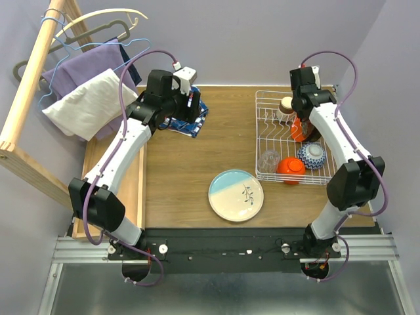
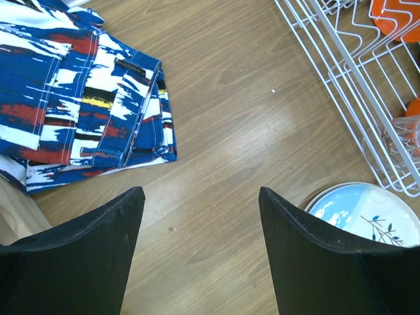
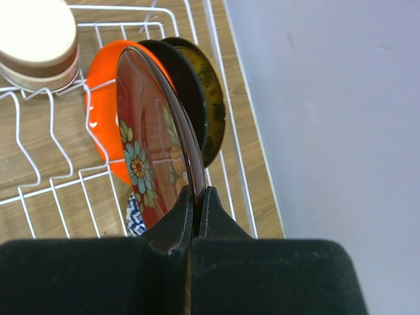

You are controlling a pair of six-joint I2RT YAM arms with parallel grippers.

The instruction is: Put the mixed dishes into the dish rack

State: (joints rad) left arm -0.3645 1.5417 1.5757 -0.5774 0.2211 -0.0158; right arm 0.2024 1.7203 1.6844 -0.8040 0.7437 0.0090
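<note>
– So, right arm first: what is its tool doing?

– Fingers pinched together on the rim of the dark red floral plate. Plate is on edge, upright, over the far right part of the dish rack. Whether its lower edge touches the wires, I cannot tell; the tool hides it.

– Neighbours?

– An orange dish stands upright just beside the plate's flowered face. An upturned cream bowl with a brown band sits further into the rack.

– Rest of the rack?

– Near end: clear glass in the near left corner, orange-red bowl upside down beside it, blue-patterned bowl to the right of that.

– Anything outside it?

– Pale blue-and-cream plate with the sprig, lying flat on the desk, just off the rack's near left corner.

– Left arm?

– Left tool has its fingers spread wide, nothing between them, above bare wood at the far side of the desk. The blue, red and white patterned cloth lies folded beside it, apart from the fingers.
</note>
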